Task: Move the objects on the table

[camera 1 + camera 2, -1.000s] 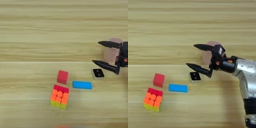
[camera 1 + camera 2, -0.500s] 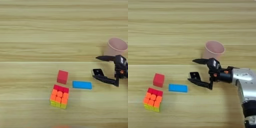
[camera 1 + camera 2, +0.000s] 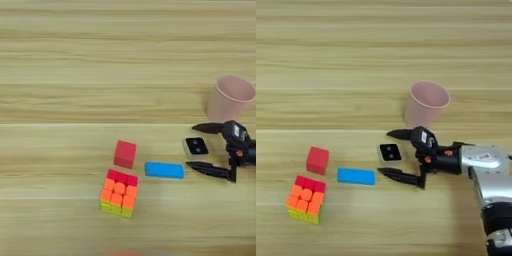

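The light wooden table [image 3: 356, 60] fills the view. My jaws stand wide apart around the white block with the black face [image 3: 389, 152], one finger on each side, not touching it. My right gripper [image 3: 390, 153] holds nothing. The pink cup [image 3: 426, 104] stands near.

Two cubes (puzzle cube [image 3: 119, 192], red cube [image 3: 125, 153]), one bar [image 3: 164, 170], block [image 3: 196, 147], cup [image 3: 231, 98].

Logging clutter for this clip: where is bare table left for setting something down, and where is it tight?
Bare table spans everything behind the pink cup and the front right corner. Crowded: front band, where puzzle cube, red cube, blue bar, white block and the right gripper cluster.
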`<action>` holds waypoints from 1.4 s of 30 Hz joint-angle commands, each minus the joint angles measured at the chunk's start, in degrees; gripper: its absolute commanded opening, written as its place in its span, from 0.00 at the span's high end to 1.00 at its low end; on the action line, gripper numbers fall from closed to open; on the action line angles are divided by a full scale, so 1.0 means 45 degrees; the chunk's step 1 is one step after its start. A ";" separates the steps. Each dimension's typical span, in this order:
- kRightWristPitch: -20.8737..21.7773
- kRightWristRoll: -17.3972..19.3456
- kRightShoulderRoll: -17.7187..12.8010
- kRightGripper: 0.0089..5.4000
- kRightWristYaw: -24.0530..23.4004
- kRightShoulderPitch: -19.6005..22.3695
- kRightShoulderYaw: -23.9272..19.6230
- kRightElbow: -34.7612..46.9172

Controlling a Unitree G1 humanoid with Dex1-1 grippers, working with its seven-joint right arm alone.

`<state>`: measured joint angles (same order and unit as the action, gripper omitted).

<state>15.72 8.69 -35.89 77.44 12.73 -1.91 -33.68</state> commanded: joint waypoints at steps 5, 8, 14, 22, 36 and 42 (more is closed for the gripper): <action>0.0411 -0.0158 -0.0400 0.01 -0.0592 0.0899 0.0030 0.0016; 0.0474 -0.0267 -0.0372 0.01 -0.0725 0.1000 0.0135 -0.0275; 0.0466 -0.0336 -0.0221 0.13 -0.0854 0.1180 0.0206 -0.0681; 0.0502 -0.0335 -0.0190 0.30 -0.0886 0.1259 0.0247 -0.0789; 0.0517 -0.0264 -0.0167 0.44 -0.0843 0.1305 0.0231 -0.0714; 0.0462 -0.0172 -0.0142 0.44 -0.0809 0.1289 0.0199 -0.0552</action>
<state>17.04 6.97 -34.74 75.49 14.91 0.09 -38.97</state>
